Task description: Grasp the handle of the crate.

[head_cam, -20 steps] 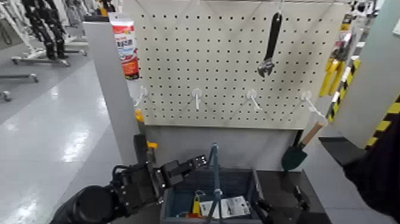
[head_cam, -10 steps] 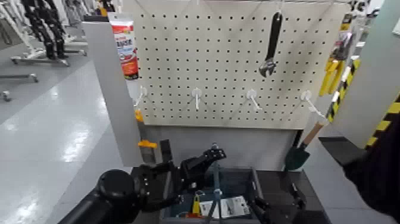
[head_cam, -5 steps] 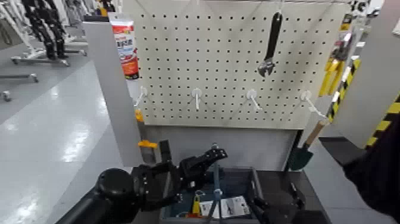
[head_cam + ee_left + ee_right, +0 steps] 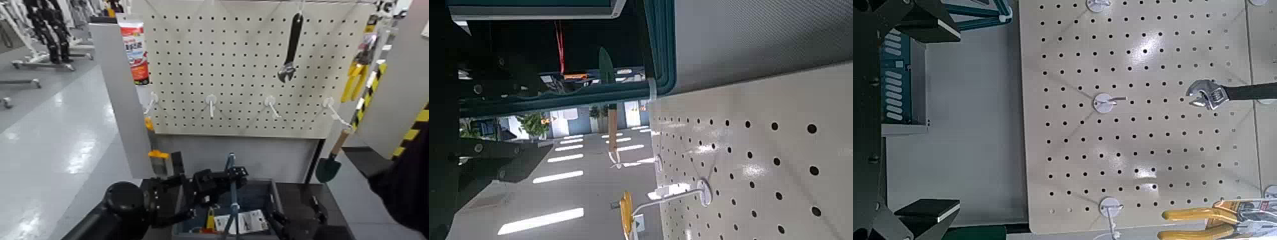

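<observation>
The dark blue-grey crate (image 4: 258,195) sits at the bottom centre of the head view, below the pegboard. Its thin handle (image 4: 230,163) stands upright over the middle. My left gripper (image 4: 233,173) reaches in from the left at the handle's upper part. In the left wrist view the handle (image 4: 579,95) runs between the spread fingers of the left gripper (image 4: 534,115), close to one finger. My right gripper (image 4: 300,223) waits low, right of the crate. It is open in the right wrist view (image 4: 953,120), which shows the crate's slatted side (image 4: 898,80).
The white pegboard (image 4: 242,76) stands behind the crate, with a black wrench (image 4: 290,48) hanging at top right and a green trowel (image 4: 329,167) at its lower right. A grey post (image 4: 121,102) stands left. A yellow tag (image 4: 210,221) and white packet (image 4: 252,221) lie in the crate.
My left arm swung right from beside the crate to the handle. Its raised finger has dropped level against the handle. The trowel has shifted slightly right.
</observation>
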Tool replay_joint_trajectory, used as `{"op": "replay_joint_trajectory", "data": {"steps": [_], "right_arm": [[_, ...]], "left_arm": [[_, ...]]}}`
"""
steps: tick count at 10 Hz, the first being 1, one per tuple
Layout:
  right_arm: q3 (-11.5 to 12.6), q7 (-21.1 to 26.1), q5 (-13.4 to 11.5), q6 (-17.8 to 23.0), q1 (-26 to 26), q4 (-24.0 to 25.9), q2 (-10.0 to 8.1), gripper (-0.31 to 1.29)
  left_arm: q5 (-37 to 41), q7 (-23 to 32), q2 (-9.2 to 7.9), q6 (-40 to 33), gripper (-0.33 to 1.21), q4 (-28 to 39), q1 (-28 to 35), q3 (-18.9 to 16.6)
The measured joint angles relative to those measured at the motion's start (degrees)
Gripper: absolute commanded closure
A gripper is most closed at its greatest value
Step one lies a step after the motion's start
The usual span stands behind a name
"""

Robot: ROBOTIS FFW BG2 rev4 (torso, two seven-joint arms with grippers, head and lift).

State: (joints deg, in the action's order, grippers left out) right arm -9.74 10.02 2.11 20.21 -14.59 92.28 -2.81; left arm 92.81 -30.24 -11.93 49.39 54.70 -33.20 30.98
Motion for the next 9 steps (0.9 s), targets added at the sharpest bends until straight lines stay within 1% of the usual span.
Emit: {"op": "replay_joint_trajectory", "data": {"steps": [1,5,7,9], "right_arm": [[0.07,0.0,0.0,0.01,-0.05,0.0,0.0,0.13],[0.28,0.0,0.0,0.26,-0.16,0.0,-0.08,0.13],[0.52,0.03,0.0,0.3,-0.33,0.06,-0.09,0.13],[0.75,0.18,0.0,0.63,-0.5,0.09,-0.09,0.13]], "left_arm": [[0.0,0.02,0.08,-0.07,1.19,-0.01,0.2,0.07],[0.0,-0.06,0.4,-0.74,1.19,0.66,1.34,0.22],[0.0,-0.17,0.3,-1.01,1.19,2.42,2.43,0.07],[0.0,-0.16,-0.1,-0.98,1.19,5.76,4.3,-0.53]]}}
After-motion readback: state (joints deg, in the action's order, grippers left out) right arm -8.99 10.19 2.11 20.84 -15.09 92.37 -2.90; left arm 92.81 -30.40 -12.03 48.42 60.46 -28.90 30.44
